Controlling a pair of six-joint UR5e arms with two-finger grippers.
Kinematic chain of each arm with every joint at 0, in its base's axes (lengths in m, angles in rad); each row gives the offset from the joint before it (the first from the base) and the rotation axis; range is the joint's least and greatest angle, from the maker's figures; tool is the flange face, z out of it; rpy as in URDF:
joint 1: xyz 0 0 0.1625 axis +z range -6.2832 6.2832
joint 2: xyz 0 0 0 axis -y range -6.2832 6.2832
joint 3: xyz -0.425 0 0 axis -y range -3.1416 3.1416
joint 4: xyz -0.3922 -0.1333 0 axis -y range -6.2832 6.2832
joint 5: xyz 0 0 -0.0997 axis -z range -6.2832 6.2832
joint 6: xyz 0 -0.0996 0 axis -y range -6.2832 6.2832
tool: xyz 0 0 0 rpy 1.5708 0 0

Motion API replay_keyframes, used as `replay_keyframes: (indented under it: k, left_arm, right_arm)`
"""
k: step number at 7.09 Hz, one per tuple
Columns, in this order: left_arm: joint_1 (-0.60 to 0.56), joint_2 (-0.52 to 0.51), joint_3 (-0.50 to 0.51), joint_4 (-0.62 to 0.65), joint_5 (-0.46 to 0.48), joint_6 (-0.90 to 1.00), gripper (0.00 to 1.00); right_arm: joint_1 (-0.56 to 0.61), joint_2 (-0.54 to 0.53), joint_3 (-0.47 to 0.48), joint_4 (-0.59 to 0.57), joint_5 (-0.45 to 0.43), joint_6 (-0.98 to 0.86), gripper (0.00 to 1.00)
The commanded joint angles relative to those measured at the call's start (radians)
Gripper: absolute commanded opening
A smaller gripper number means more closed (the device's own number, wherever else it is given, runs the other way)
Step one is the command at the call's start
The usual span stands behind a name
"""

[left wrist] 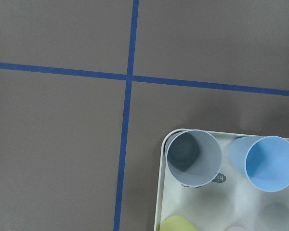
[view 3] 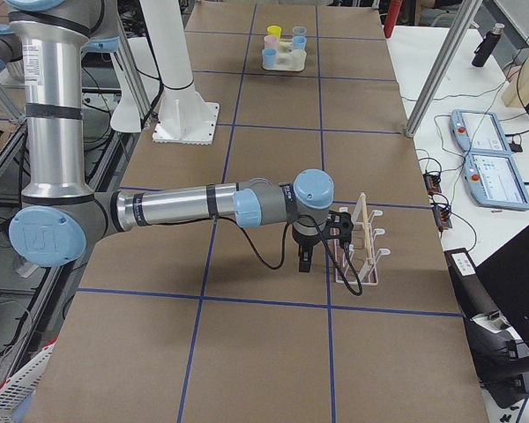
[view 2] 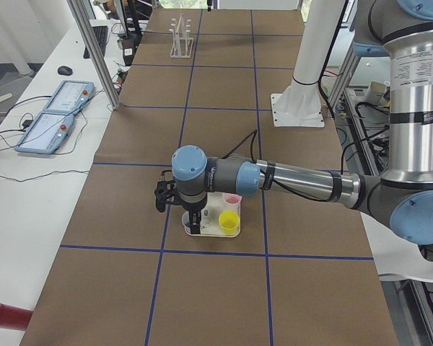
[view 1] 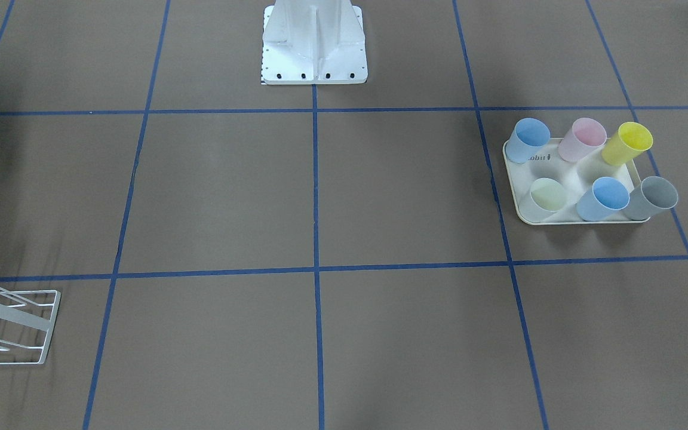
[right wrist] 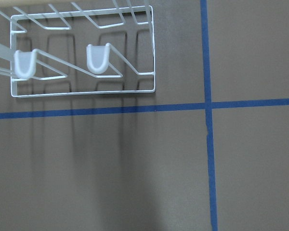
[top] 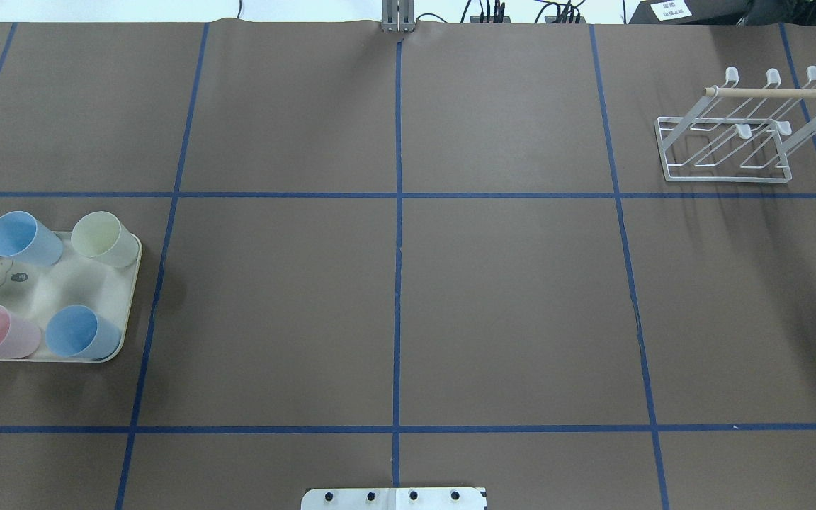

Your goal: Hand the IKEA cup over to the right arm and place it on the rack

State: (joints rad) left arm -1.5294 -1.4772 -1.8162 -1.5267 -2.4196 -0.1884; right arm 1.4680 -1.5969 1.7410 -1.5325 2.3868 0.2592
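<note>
6 cups (view 1: pixel 602 198) stand upright on the cream tray (view 1: pixel 580 172), at the robot's left end of the table: 2 blue, 1 pink, 1 yellow, 1 pale green and 1 grey. None has been lifted, so the task looks to be at its very start, the first pick not yet made. The left gripper (view 2: pixel 195 222) hangs above the tray's edge in the exterior left view, and its wrist camera looks straight down on the grey cup (left wrist: pixel 192 156) in a corner of the tray, with a blue one just beside it. That suggests the grey cup is the target, though I cannot tell for certain. Neither wrist view shows any fingers, so I cannot tell how wide either gripper is spread, and nothing can be seen held in either. The right gripper (view 3: pixel 305 261) hangs just beside the rack (top: pixel 723 180), well apart from the tray at the table's opposite end. The rack's prongs carry no cup, and the wooden dowel (top: pixel 780 93) lies across its top. The next move, as I judge it, calls for the left arm to come down over 1 cup, close on its wall without nudging its neighbours, and lift it. It would then carry the cup toward the middle of the table, where the right arm must come to meet it.
</note>
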Motion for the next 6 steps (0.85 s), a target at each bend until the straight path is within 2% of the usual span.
replay_keyframes:
  k: [1, 6]
  left_arm:
    - [0.0, 0.0, 0.0, -0.001, -0.001, 0.001, 1.0]
    - [0.046, 0.003, 0.04, -0.032, -0.001, 0.007, 1.0]
  right_arm:
    - [0.0, 0.0, -0.003, 0.002, 0.0, 0.0, 1.0]
    - [0.0, 0.0, -0.001, 0.002, 0.0, 0.002, 1.0]
